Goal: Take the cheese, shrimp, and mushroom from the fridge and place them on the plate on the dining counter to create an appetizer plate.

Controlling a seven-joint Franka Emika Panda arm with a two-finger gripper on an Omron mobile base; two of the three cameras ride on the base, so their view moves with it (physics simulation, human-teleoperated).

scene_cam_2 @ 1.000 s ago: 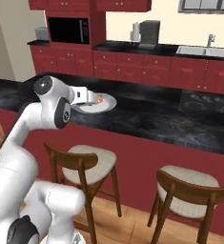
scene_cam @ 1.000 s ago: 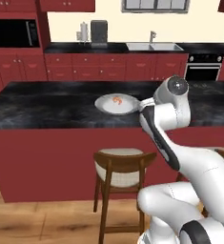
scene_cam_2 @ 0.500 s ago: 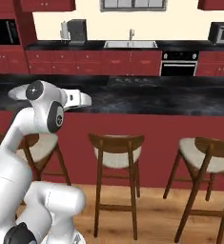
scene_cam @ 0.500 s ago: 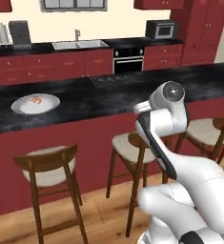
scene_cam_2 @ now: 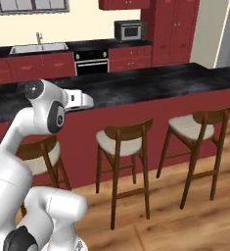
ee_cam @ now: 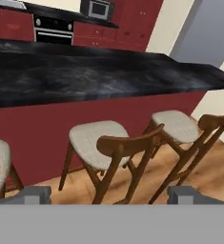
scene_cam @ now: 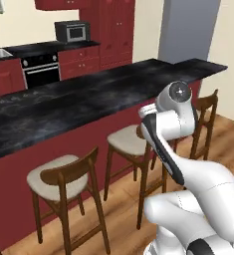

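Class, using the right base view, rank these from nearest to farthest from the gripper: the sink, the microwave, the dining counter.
1. The dining counter, directly beyond the gripper.
2. The sink, rear counter, left.
3. The microwave, rear wall, right; farthest by a small margin.

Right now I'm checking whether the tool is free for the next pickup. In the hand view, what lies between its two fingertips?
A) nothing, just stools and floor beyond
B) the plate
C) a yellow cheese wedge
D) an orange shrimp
A: the two fingertips stand wide apart, so the tool is open, and past the gap are a wooden stool and the dining counter.
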